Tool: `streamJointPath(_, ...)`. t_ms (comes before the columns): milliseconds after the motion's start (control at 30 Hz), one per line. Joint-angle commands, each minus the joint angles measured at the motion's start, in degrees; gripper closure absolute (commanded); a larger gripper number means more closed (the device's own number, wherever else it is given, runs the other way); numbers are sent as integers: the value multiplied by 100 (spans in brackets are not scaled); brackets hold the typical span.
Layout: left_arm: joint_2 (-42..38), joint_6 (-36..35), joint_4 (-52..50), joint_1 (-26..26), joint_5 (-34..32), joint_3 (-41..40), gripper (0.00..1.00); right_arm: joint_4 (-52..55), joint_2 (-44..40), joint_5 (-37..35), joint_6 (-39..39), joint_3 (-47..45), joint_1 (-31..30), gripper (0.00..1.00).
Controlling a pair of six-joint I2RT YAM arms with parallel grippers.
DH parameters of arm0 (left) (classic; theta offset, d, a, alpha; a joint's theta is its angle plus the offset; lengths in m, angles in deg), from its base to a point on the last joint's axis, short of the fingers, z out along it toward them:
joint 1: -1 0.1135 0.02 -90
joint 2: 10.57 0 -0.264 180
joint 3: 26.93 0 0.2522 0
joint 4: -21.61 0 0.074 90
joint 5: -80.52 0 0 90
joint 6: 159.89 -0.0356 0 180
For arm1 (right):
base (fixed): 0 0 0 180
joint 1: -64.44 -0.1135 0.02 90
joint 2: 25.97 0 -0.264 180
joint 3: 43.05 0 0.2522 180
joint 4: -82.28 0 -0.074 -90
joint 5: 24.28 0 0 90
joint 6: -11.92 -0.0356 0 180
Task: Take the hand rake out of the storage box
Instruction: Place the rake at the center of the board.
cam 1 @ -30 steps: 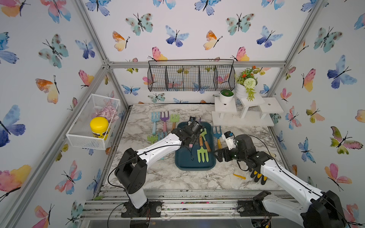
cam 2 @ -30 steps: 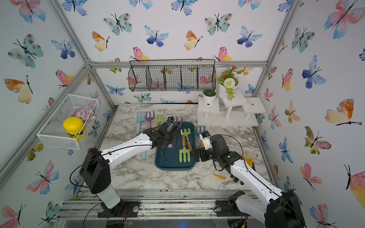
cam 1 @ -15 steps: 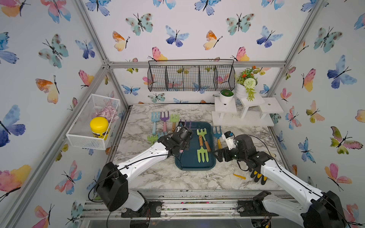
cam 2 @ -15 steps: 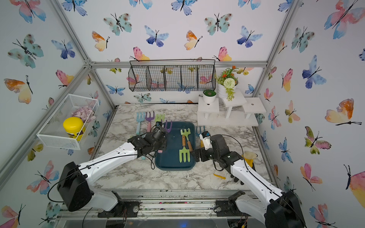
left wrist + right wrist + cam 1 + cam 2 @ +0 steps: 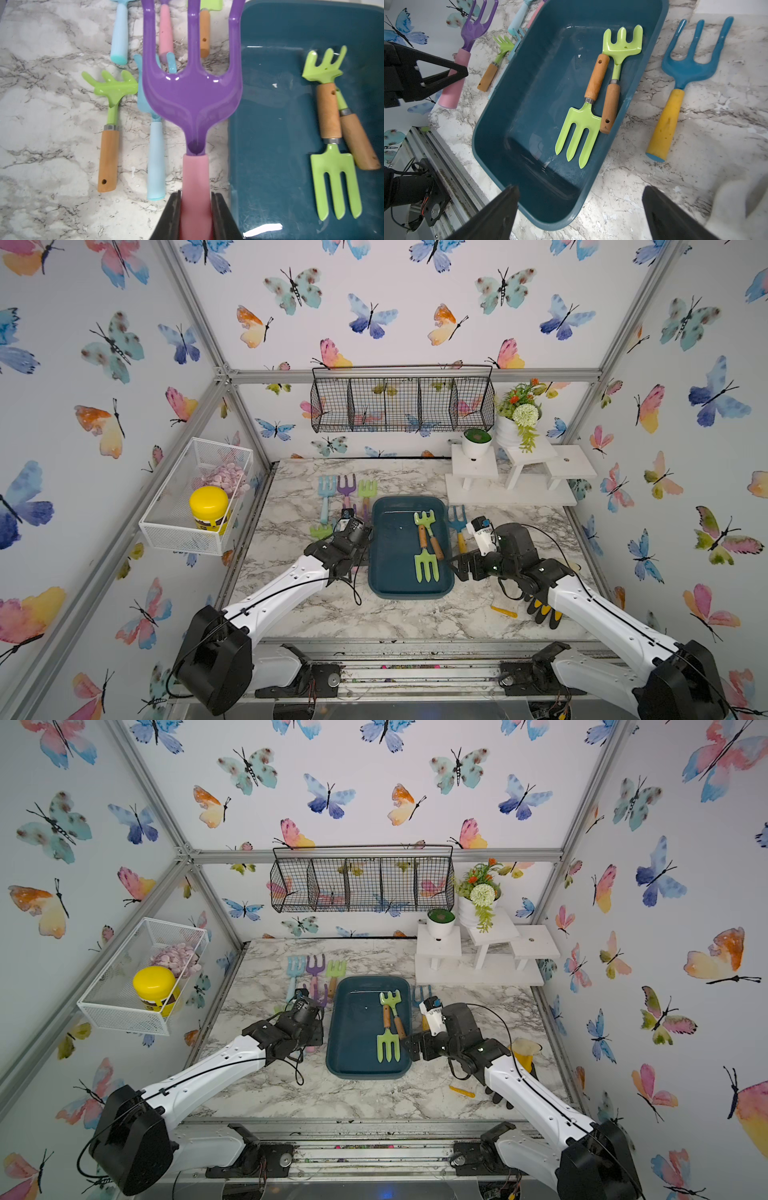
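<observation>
The dark teal storage box [image 5: 409,595] [image 5: 365,1075] lies mid-table. My left gripper [image 5: 195,193] [image 5: 353,537] is shut on the pink handle of a purple hand rake [image 5: 193,93] [image 5: 454,83]. It holds the rake just outside the box's left edge, above the marble and over a light-blue tool [image 5: 155,158]. On the right side of the box floor [image 5: 529,104] lie a green rake [image 5: 623,41] and a green fork [image 5: 579,128], both wooden-handled. My right gripper [image 5: 580,188] [image 5: 459,568] stands open and empty at the box's near right corner.
Left of the box lie several tools, among them a green rake [image 5: 108,128]. A blue fork with a yellow handle [image 5: 691,62] lies to its right. White stands with pots [image 5: 515,472] sit back right, gloves [image 5: 544,612] front right. A black wire rack [image 5: 403,402] and a white mesh basket [image 5: 195,497] hang on the walls.
My left arm has swung left and toward the front from over the box to beside its left edge, carrying the purple rake. The right arm has not moved.
</observation>
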Motion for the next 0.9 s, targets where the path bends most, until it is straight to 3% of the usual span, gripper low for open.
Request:
streamJointPath(0, -25, -96, 394, 66, 113, -214, 92, 13, -7, -15, 38, -59, -26, 0)
streamJointPath(367, 669, -248, 1166, 155, 573, -553, 93, 35, -97, -55, -7, -81, -26, 0)
streamJointPath(867, 1540, -348, 1230, 155, 619, -200, 93, -13, -32, -148, -1, -107, -26, 0)
